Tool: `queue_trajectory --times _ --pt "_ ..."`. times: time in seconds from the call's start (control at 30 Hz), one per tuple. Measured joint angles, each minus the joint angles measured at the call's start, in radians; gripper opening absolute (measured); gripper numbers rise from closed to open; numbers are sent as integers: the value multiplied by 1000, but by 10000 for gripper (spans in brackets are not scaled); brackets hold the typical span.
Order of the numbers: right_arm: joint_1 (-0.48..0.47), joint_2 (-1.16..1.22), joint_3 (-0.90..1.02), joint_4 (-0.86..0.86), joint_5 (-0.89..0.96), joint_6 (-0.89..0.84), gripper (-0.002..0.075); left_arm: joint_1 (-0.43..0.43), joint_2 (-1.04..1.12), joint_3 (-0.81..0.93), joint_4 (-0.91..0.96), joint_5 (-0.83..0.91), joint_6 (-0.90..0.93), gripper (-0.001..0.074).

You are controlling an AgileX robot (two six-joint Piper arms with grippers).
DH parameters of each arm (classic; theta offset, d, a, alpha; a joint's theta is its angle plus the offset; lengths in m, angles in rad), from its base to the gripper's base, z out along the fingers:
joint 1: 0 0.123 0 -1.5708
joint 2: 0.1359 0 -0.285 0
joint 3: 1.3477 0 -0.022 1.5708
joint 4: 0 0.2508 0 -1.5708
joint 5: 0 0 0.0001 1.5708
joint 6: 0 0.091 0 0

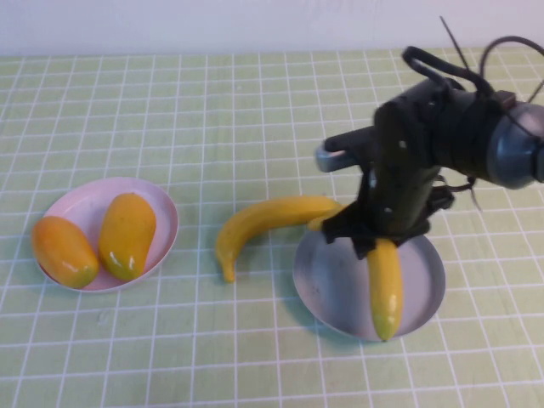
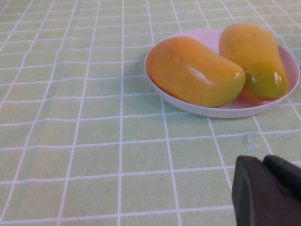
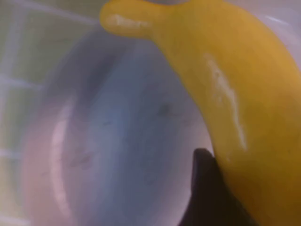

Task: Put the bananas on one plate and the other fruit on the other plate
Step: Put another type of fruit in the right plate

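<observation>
A banana [image 1: 385,293] lies across the grey-blue plate [image 1: 327,285], and my right gripper [image 1: 374,240] is shut on its middle. In the right wrist view one dark finger [image 3: 204,188] presses against that banana [image 3: 235,94] above the plate [image 3: 117,141]. The second banana [image 1: 268,219] lies on the table, its right end at the plate's far-left rim. Two mango-like fruits [image 1: 64,251] [image 1: 127,234] sit side by side on the pink plate [image 1: 81,204]. My left gripper [image 2: 263,165] is shut and empty, low over the cloth near the pink plate [image 2: 221,110] and its fruits [image 2: 195,70] [image 2: 256,54].
A green checked cloth [image 1: 212,102] covers the whole table. The right arm's dark body and cables [image 1: 450,127] hang over the far side of the grey-blue plate. A pale wall [image 1: 212,25] runs along the table's back edge.
</observation>
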Motion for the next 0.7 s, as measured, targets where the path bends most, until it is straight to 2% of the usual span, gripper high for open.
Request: queue_trajectory --times 0.2,0.7 --pt "-66 0 23 -2 -43 2 326 0 0 0 0 0 0 4" --pt "-95 61 23 -2 -16 2 323 0 0 0 0 0 0 4"
